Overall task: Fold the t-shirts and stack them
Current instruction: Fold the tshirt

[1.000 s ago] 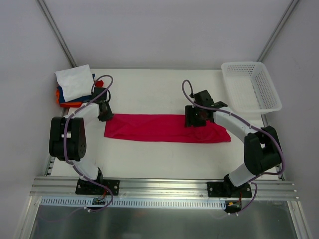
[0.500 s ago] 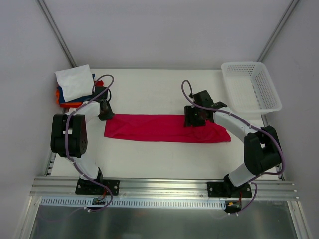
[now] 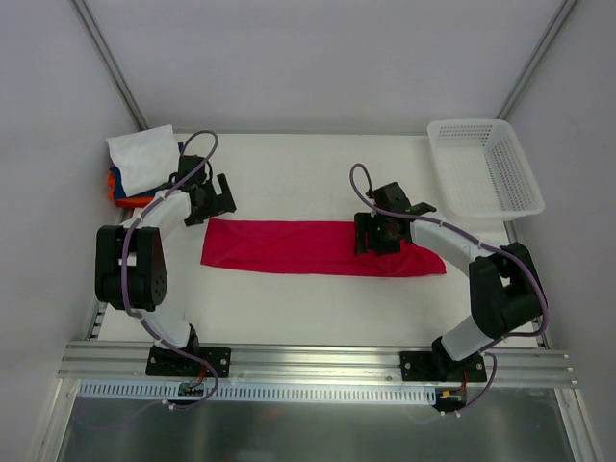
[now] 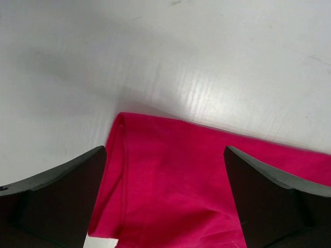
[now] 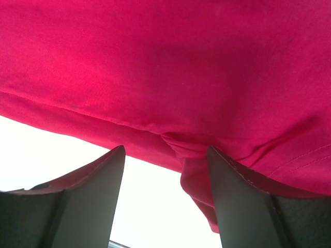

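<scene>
A crimson-red t-shirt (image 3: pixel 289 247) lies folded into a long flat strip across the middle of the table. My left gripper (image 3: pixel 214 200) hovers open just behind the strip's left end; in the left wrist view the shirt's corner (image 4: pixel 196 186) lies below the gripper (image 4: pixel 164 155), untouched. My right gripper (image 3: pixel 377 236) stands open over the strip's right part. In the right wrist view the gripper (image 5: pixel 165 152) has a loose fold of the shirt (image 5: pixel 165 62) hanging beside its right finger (image 5: pixel 243 201), not pinched. A stack of folded t-shirts (image 3: pixel 142 166), white on top, sits at the back left.
A white mesh basket (image 3: pixel 484 168) stands at the back right corner. Metal frame posts rise behind the table, and an aluminium rail (image 3: pixel 318 361) runs along the near edge by the arm bases.
The left gripper has opened wide, let go of the shirt's left end and drawn back from it. The right gripper's jaws have spread wider over the cloth.
</scene>
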`<control>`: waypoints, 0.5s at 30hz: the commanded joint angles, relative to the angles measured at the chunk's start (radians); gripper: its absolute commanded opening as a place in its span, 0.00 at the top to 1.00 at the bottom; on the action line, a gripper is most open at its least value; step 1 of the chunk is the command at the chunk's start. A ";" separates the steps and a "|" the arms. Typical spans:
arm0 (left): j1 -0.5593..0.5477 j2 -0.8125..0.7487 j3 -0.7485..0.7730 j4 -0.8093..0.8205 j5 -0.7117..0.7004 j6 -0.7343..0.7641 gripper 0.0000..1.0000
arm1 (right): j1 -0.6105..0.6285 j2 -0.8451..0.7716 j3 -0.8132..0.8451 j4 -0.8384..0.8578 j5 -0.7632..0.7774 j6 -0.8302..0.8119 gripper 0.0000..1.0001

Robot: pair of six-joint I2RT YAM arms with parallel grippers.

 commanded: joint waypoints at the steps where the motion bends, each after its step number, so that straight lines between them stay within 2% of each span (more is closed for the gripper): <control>1: -0.027 0.022 0.031 -0.029 0.091 0.002 0.01 | 0.006 0.012 0.017 0.012 -0.009 0.019 0.32; 6: -0.047 0.045 0.011 -0.029 0.143 -0.015 0.01 | 0.006 0.018 0.011 0.019 -0.028 0.035 0.31; 15: -0.168 -0.088 -0.051 -0.041 0.151 -0.069 0.01 | 0.005 0.033 0.000 0.032 -0.028 0.050 0.31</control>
